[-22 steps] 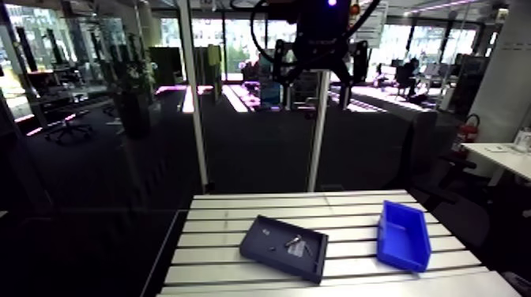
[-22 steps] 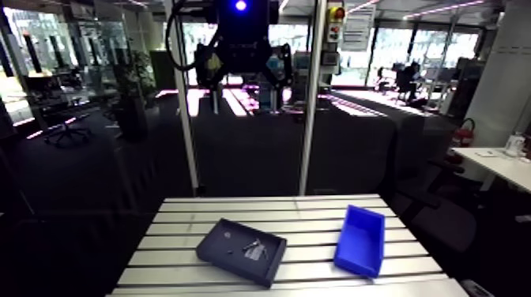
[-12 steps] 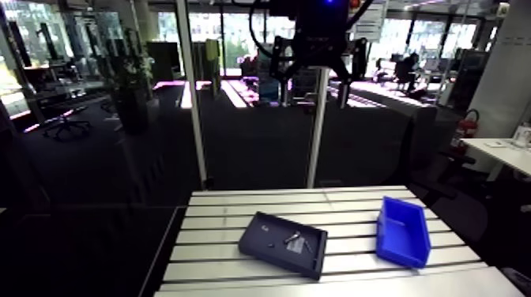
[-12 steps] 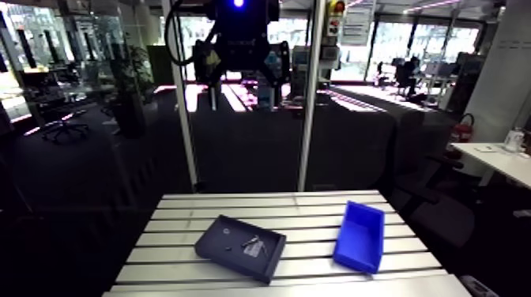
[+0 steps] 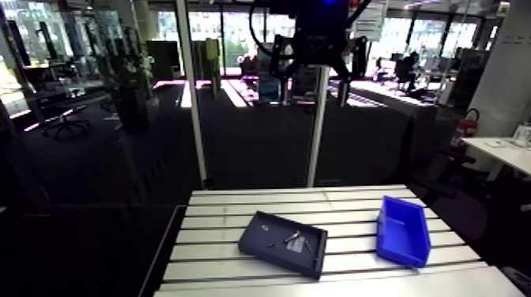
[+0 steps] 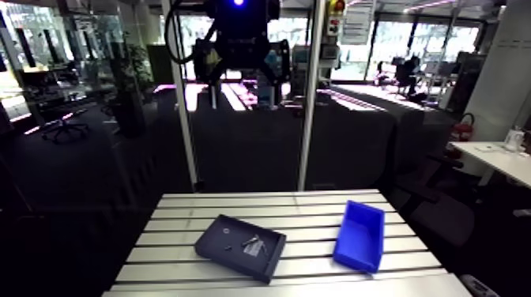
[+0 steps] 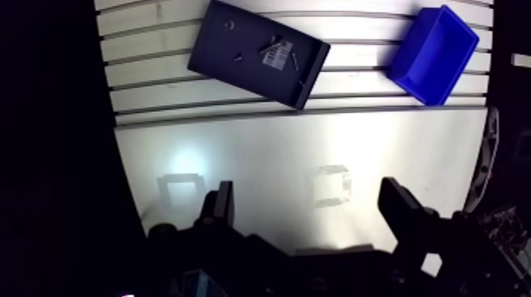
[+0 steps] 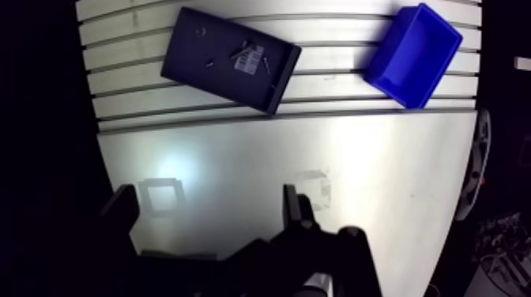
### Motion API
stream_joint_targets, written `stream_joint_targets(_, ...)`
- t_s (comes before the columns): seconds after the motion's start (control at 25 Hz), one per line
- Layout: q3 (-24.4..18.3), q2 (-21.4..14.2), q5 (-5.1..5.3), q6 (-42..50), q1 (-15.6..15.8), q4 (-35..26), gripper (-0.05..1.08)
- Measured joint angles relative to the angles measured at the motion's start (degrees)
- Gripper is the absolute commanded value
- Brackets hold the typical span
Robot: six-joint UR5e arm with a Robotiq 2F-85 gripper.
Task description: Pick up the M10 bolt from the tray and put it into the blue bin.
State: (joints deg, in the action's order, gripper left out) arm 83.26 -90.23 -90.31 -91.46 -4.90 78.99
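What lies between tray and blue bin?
Only bare slotted aluminium table between the dark rectangular tray and blue plastic bin; wrist view shows it.

- Slotted table section (image 7: 158, 95): aluminium with parallel grooves. It lies well ahead of the gripper (image 7: 308, 189).
- Smooth plate (image 7: 261, 142): pale and ungrooved. It lies under the gripper and just ahead of it, adjoining the slotted section.
- Square outlines (image 7: 180, 187): two faint marks on the plate. The first lies just ahead of one finger (image 7: 225, 201). The second outline (image 7: 333, 183) lies ahead of the gap between the fingers.
- Glare patch (image 7: 186, 160): just beyond the first outline.
- Pale striped piece (image 7: 276, 54): small and flat, far ahead of the gripper, among parts too small to identify.
- Upright posts (image 5: 193, 95): two. The second post (image 5: 318, 134) also rises behind the table's far edge.
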Motion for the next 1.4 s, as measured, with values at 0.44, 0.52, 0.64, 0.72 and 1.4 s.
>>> stream_joint_targets(0.44,2.8,0.0,0.22,7.8,0.4,6.6,0.01)
stream_joint_targets(0.52,3.3,0.1,0.29,11.2,0.4,7.1,0.01)
stream_joint_targets(0.64,4.5,0.5,0.56,17.6,0.5,8.7,0.01)
stream_joint_targets(0.72,5.9,0.8,0.89,21.6,0.5,10.6,0.01)
stream_joint_targets(1.4,17.9,1.8,1.46,42.7,-0.1,22.1,0.01)
